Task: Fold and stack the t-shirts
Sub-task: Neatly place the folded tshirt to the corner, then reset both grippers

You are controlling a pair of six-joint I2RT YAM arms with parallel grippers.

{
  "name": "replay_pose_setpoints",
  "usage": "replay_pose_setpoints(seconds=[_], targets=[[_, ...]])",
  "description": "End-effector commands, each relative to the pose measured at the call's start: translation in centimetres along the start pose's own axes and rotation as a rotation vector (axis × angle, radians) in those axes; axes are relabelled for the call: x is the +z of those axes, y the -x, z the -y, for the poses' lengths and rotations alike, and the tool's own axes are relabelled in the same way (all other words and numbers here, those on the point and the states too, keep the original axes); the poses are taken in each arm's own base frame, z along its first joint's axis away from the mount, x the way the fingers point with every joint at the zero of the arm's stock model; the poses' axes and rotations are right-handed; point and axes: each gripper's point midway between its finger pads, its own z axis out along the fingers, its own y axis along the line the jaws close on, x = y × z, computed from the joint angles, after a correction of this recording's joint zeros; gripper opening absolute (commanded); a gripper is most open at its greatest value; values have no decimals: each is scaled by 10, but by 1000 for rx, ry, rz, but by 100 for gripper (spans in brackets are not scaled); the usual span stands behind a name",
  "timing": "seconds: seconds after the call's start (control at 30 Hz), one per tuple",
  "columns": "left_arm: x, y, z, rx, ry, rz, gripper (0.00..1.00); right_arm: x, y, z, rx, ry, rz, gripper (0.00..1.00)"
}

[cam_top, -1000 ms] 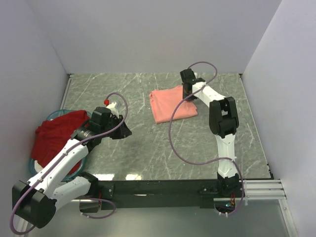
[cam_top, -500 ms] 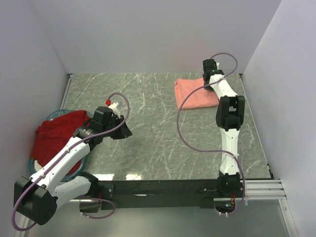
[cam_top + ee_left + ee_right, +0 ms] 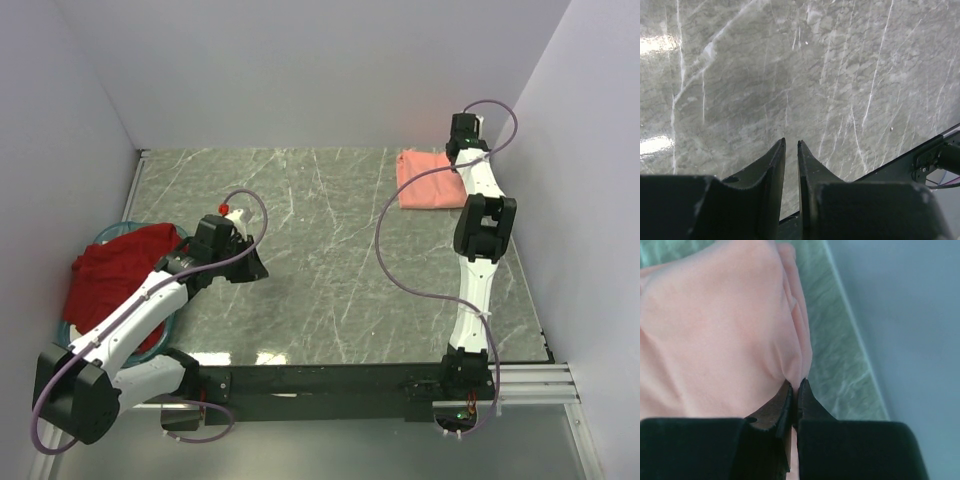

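The folded salmon-pink t-shirt (image 3: 428, 180) lies at the far right corner of the marble table (image 3: 330, 270). My right gripper (image 3: 457, 158) is shut on its right edge; in the right wrist view the pink cloth (image 3: 715, 315) bunches into the closed tips of that gripper (image 3: 796, 382). The dark red t-shirt (image 3: 115, 275) lies crumpled in the teal round basket (image 3: 68, 335) at the left. My left gripper (image 3: 256, 270) hovers over bare table just right of the basket. In the left wrist view this gripper (image 3: 791, 142) shows a narrow gap with nothing in it.
White walls close in the table at the back and both sides; the right wall (image 3: 910, 300) stands close beside the pink shirt. The black front rail (image 3: 935, 155) shows past the left gripper. Purple cables loop over both arms.
My right gripper has dragged the salmon-pink t-shirt from the table's middle back toward the far right corner. The left arm has shifted slightly and its jaws have narrowed a little.
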Motion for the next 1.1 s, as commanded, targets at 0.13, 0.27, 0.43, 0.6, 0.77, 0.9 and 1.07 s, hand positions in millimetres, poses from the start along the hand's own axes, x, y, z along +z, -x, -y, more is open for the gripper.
replay_pose_setpoints(seconds=[0.13,0.27,0.43,0.6,0.77,0.9,1.07], targets=[[1,10,3,20,-7,21,21,-9,64,37,31,-106,190,0],[6,8,1,21,-2,2,21,-7,69,45,49,-108,209,0],[10,6,0,22,0,-9,20,1,69,49,46,-123,214,0],[11,6,-1,21,1,-13,20,6,72,52,60,-125,226,0],[11,6,0,22,-1,-11,20,9,75,48,69,-106,239,10],[11,6,0,24,-4,-11,20,5,79,48,87,-99,253,52],[9,8,1,24,-3,-2,20,-15,88,49,124,-83,263,64]])
